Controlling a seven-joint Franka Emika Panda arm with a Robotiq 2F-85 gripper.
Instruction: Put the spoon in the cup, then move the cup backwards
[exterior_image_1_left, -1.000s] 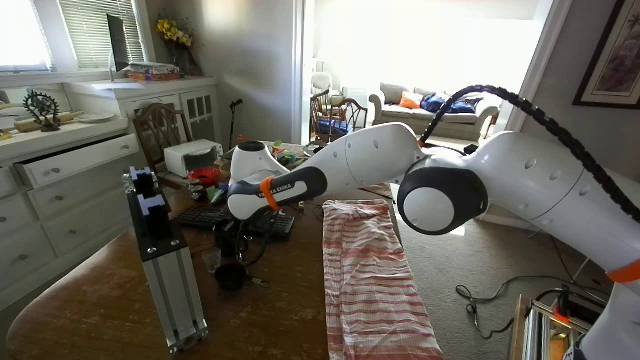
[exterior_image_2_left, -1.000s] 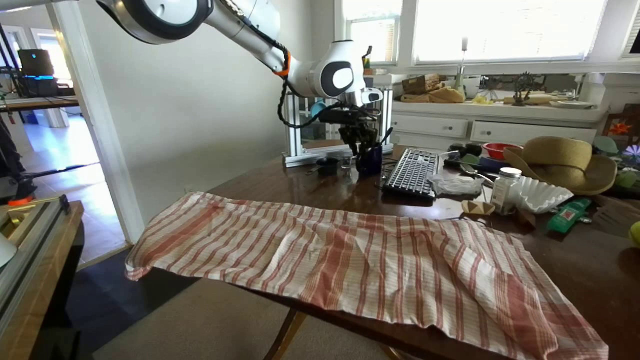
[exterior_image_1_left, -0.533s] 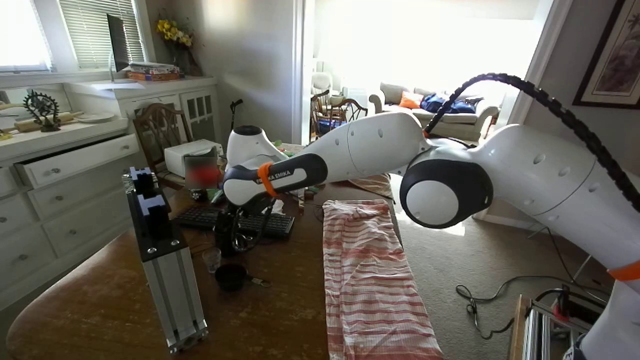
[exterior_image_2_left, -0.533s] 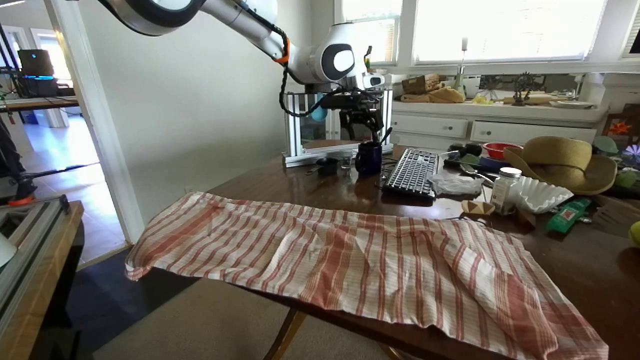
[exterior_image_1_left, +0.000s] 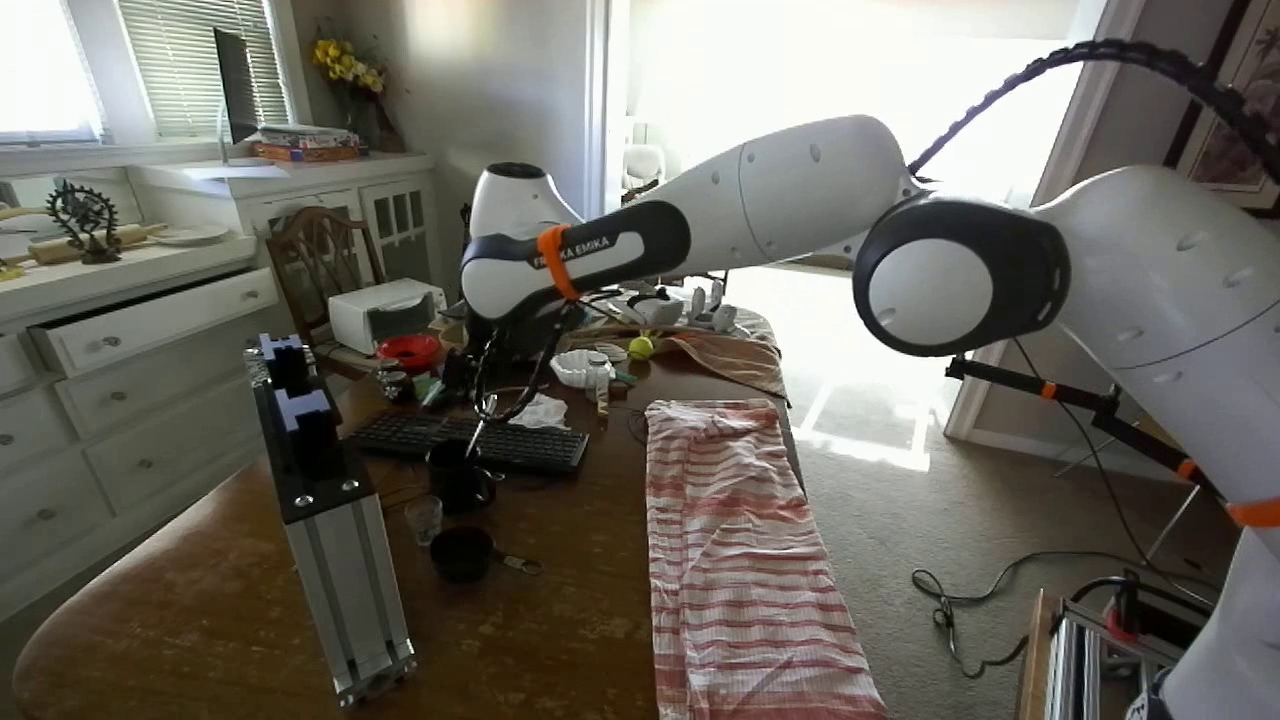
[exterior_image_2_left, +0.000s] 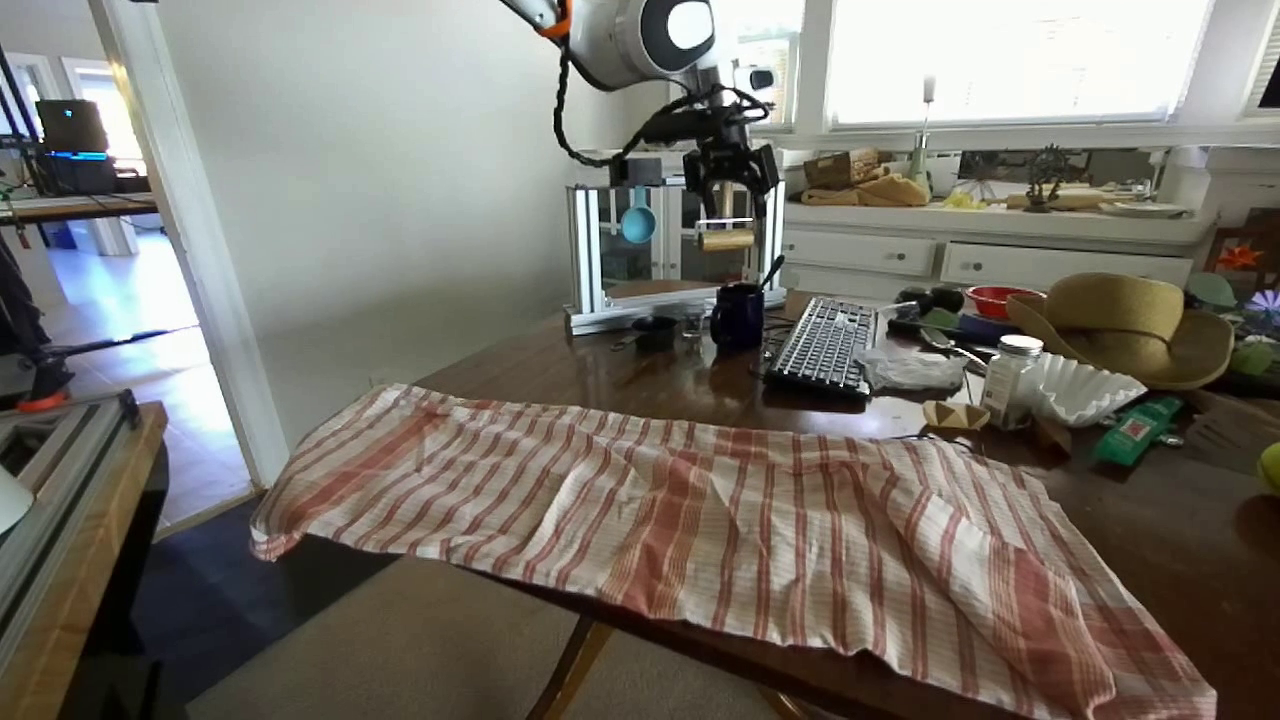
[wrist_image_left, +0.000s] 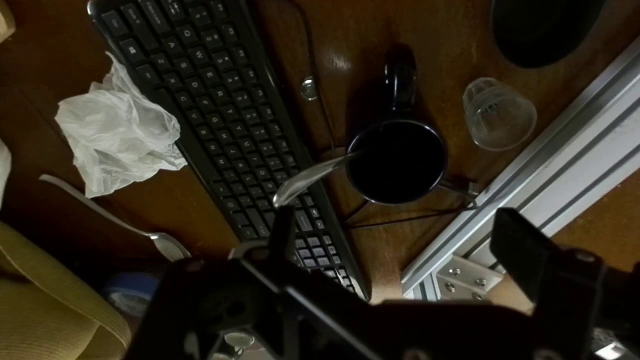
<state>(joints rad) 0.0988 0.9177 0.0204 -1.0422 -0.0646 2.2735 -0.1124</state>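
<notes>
Keyboard and clear tumbler are near the cup, on different sides; the gripper, its fingers wide apart, is above, separated from the leaning spoon.

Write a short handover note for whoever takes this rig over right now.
Gripper: open, holding nothing, raised above the black mug.
Metal spoon: leaning in the black mug, one end sticking out of the top.
Black mug: upright on the wooden table, beside the computer keyboard.
Done: spoon in mug, let go.
Left: most likely the backward move of the mug; which way counts as backwards isn't clear from these views.
</notes>
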